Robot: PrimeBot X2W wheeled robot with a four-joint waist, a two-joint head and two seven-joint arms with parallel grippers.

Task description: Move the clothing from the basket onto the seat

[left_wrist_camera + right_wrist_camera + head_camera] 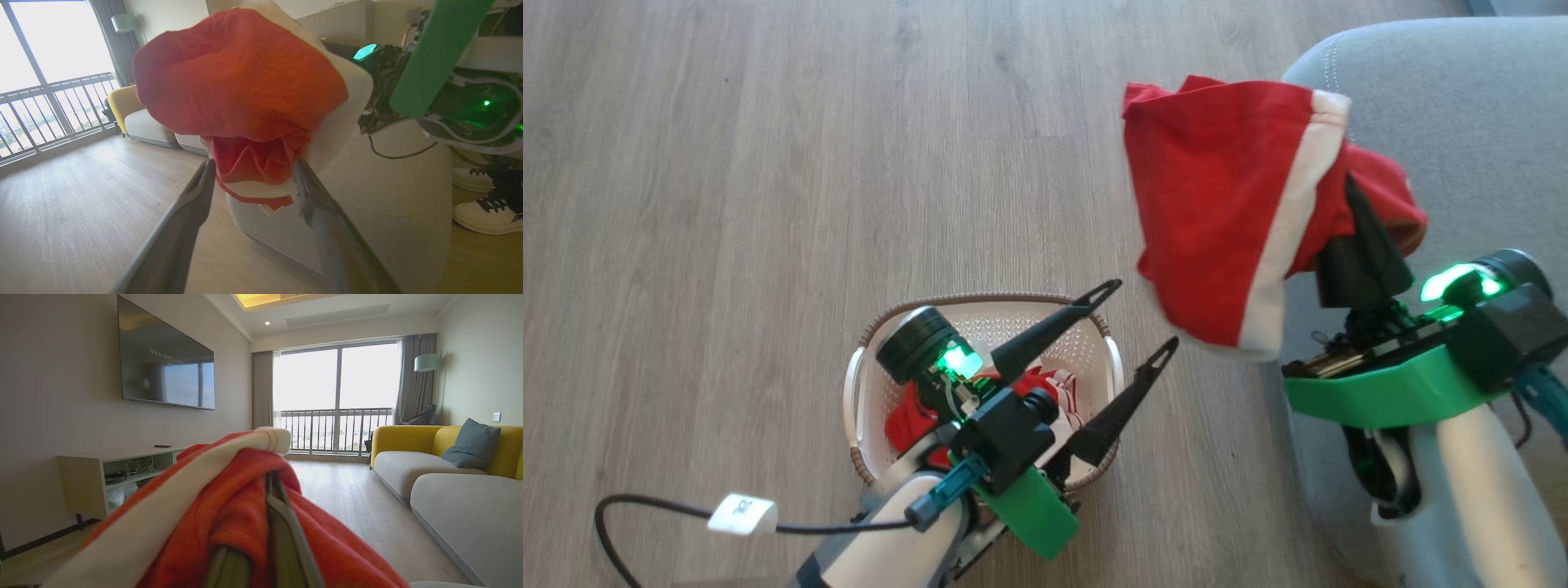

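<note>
While the right hand (pixel 1360 220) is clamped on a red garment (pixel 1217 204) hanging at the edge of the seat (pixel 1462 122), the left hand (pixel 1137 318) stands spread wide above the basket (pixel 980 298) on the floor (pixel 727 204), where more red clothing (pixel 907 420) lies.

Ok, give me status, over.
Left claw open over basket. Right claw shut on red garment, hanging at seat edge. More clothing in basket. Nothing blocking seat.

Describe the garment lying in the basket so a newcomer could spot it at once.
On the floor beside the grey seat stands a cream basket. Inside it, partly hidden by the open left gripper, lies a crumpled red garment with white stripes. Unlike the other red garment hanging from the right gripper, nothing holds it.
</note>
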